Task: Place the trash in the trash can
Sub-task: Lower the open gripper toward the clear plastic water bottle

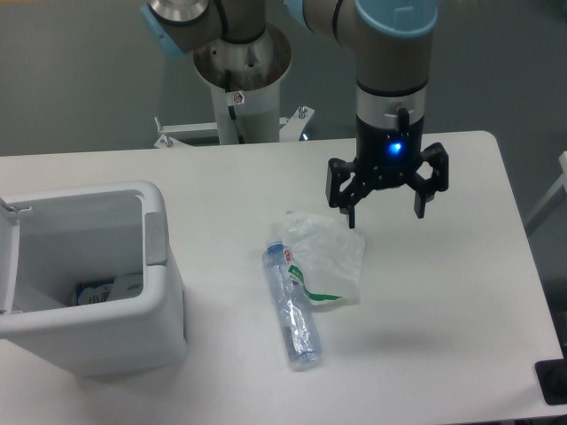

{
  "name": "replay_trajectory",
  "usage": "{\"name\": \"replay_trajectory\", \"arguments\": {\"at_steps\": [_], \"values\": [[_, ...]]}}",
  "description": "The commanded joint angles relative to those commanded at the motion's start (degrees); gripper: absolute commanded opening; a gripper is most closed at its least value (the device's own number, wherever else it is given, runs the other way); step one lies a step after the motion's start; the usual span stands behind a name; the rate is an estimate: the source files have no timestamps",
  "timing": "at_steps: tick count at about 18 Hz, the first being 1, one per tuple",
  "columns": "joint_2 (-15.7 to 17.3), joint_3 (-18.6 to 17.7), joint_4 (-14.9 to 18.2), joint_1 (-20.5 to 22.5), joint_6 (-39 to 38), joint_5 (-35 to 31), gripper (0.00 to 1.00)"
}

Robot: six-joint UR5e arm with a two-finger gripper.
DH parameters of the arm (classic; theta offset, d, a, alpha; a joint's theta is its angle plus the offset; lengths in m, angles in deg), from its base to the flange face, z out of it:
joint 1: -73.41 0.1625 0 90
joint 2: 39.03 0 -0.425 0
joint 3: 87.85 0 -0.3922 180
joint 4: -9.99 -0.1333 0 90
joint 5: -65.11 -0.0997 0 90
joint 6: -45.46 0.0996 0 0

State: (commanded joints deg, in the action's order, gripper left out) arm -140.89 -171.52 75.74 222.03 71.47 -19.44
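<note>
- The gripper [386, 211] hangs above the tabletop [461, 292] with its two fingers spread apart and nothing between them, toward the far right part of the table.
- Its left finger tip appears just over the far right corner of the plastic bag [328, 258]; it is well above the film, not touching it.
- The bag lies flat and wrinkled near the middle of the tabletop, its green strip toward the near side. It looks very light, soft and limp, so it will likely crumple and slide under the fingers. A pinch on a bunched fold near its centre seems safer than a thin single edge.
- The plastic bottle [291, 307] lies on its side just left of the bag, touching or slightly under its left edge, blue-white label toward the far end. It seems empty, so it should be light, smooth and liable to roll or dent. Gripping across the middle of the body looks best.
- The trash can [164, 292] stands at the left edge of the tabletop, well apart from both items, open at the top, with something already lying inside.
</note>
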Motion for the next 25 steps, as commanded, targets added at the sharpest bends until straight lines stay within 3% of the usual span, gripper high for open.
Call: {"name": "replay_trajectory", "arguments": {"at_steps": [9,13,16,22,25], "values": [[-2.55,-0.17,-2.20,0.09,-0.18,-0.18,1.00],[-6.85,-0.44,-4.74,-0.35,-9.38,-0.09,1.00],[-10.28,-0.18,-5.63,-0.79,-11.07,-0.18,1.00],[-13.88,-0.53,-5.80,-5.70,-13.89,1.14,1.00],[-16.87,-0.44,-8.51,-8.43,-14.32,1.05,1.00]]}}
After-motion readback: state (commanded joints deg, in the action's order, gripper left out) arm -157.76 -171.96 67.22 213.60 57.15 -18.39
